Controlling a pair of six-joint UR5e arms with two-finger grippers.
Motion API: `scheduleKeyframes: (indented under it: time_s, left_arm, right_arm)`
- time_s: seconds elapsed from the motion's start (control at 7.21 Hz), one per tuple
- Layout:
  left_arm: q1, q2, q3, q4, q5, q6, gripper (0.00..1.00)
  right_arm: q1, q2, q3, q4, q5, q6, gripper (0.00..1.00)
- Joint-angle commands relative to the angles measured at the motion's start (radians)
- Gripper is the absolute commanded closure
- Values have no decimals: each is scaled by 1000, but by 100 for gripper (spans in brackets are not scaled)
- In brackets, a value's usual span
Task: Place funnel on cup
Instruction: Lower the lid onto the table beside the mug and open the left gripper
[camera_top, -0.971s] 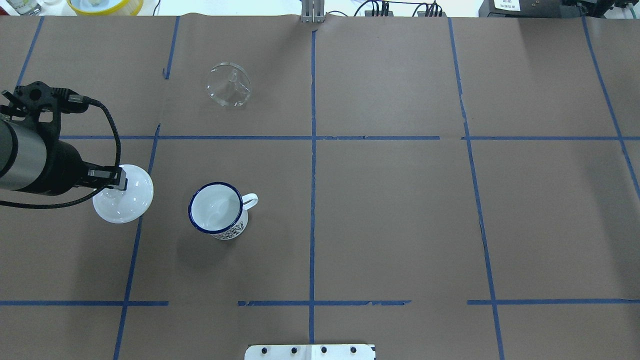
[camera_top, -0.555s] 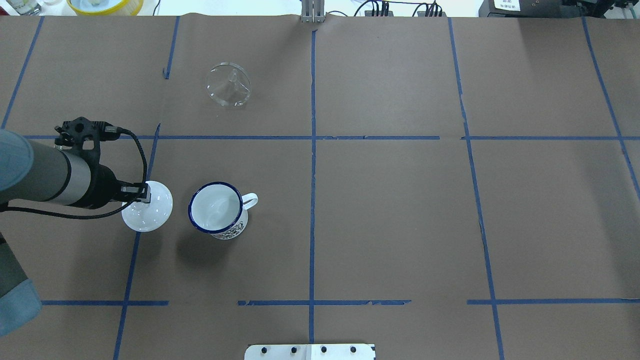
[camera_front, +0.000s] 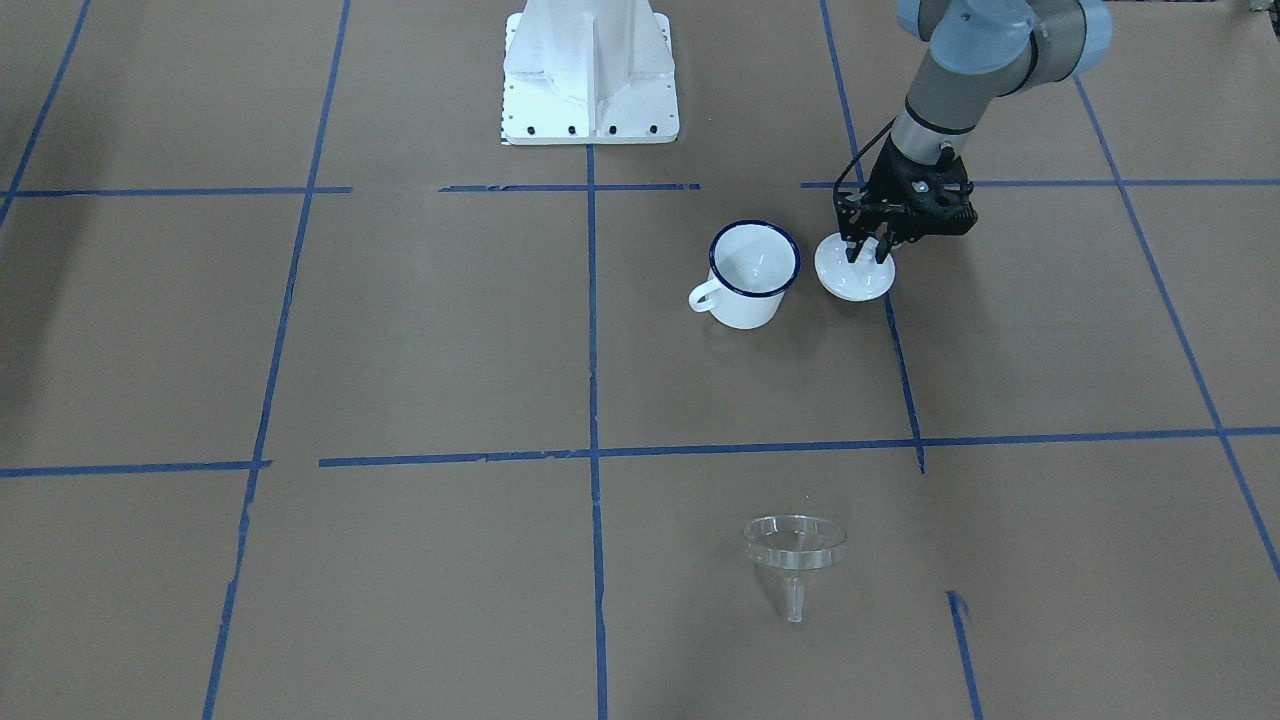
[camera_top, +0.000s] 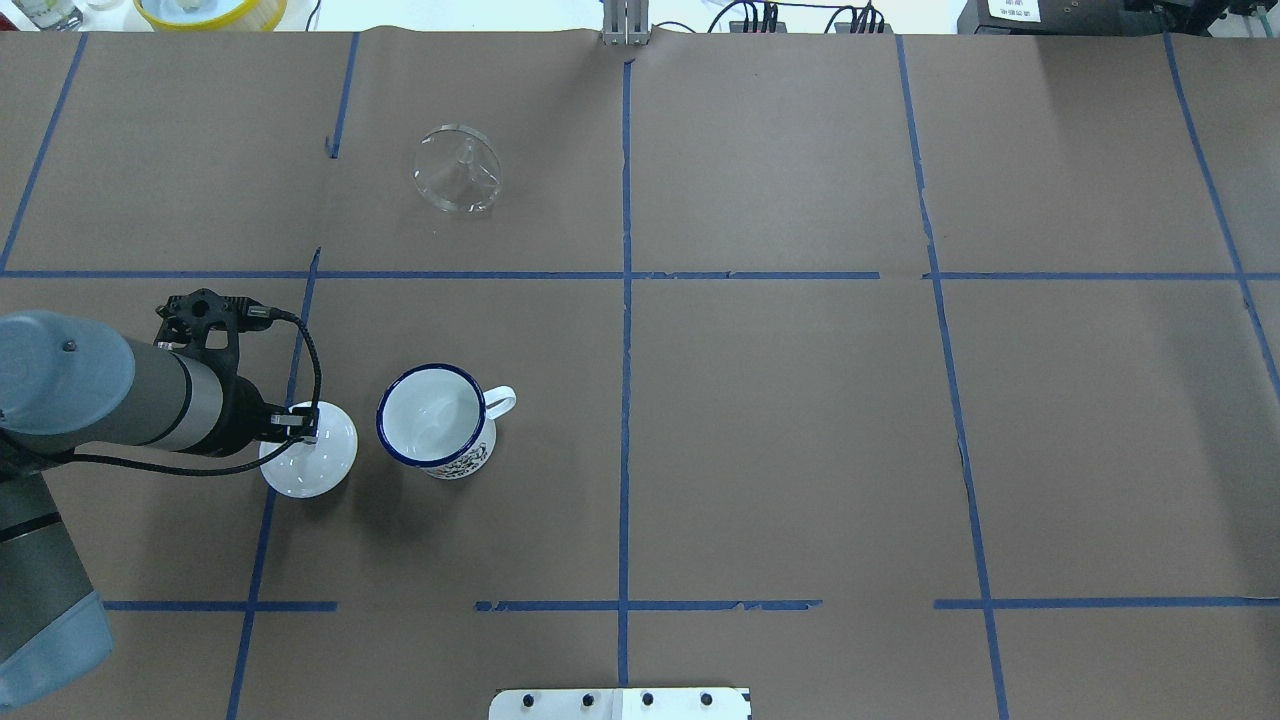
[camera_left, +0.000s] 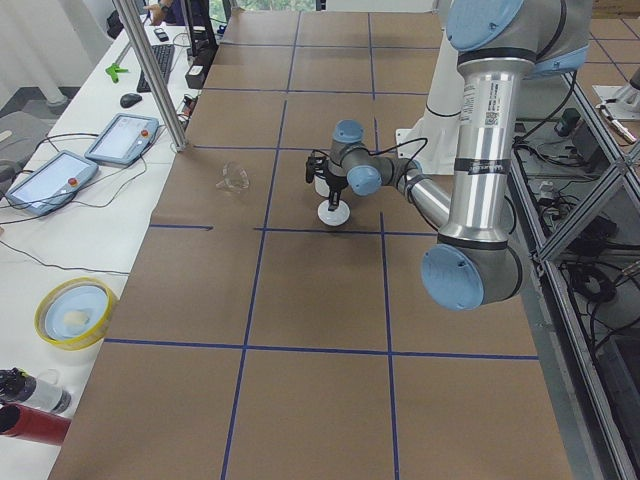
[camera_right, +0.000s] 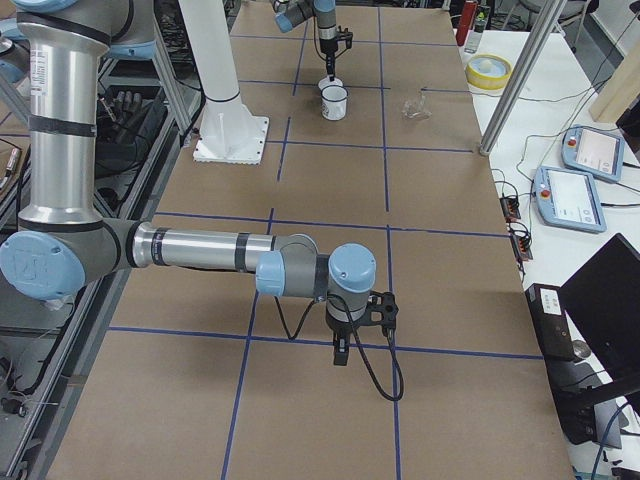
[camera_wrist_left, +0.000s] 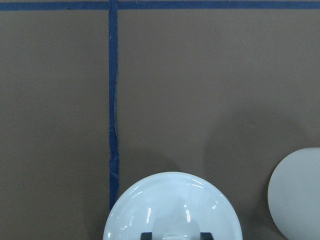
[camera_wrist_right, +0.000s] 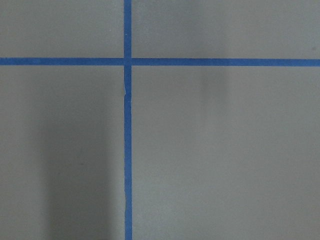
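The clear funnel (camera_top: 458, 168) lies on the brown paper at the far side, also in the front view (camera_front: 795, 545), with no gripper near it. The white cup (camera_top: 435, 415) with a blue rim stands upright and empty, handle to the right; it also shows in the front view (camera_front: 752, 275). My left gripper (camera_top: 300, 425) is shut on the knob of a round white lid (camera_top: 308, 452), held low just left of the cup. The left wrist view shows the lid (camera_wrist_left: 172, 205) and the cup's side (camera_wrist_left: 297, 192). My right gripper (camera_right: 342, 355) hangs over bare paper far away; I cannot tell whether it is open.
The robot's white base plate (camera_top: 620, 703) is at the near table edge. A yellow bowl (camera_top: 210, 10) sits beyond the far edge. Blue tape lines (camera_top: 626, 300) cross the paper. Tablets (camera_left: 50, 180) lie on a side bench.
My left arm has carried the white lid to the right, toward the cup, and lower. The cup and funnel have not moved.
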Motion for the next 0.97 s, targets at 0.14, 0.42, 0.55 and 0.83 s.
scheduleKeyframes:
  time_s: [0.14, 0.42, 0.55, 0.83]
  left_arm:
    - [10, -1, 13, -1, 10, -2, 100]
    - [14, -3, 16, -1, 12, -2, 100]
    - [14, -4, 17, -1, 12, -2, 94]
    - [16, -6, 23, -1, 12, -1, 74]
  right_arm:
    - [0, 0, 0, 0, 0, 0, 0]
    - [0, 0, 0, 0, 0, 0, 0]
    - [0, 0, 0, 0, 0, 0, 0]
    - [0, 0, 0, 0, 0, 0, 0]
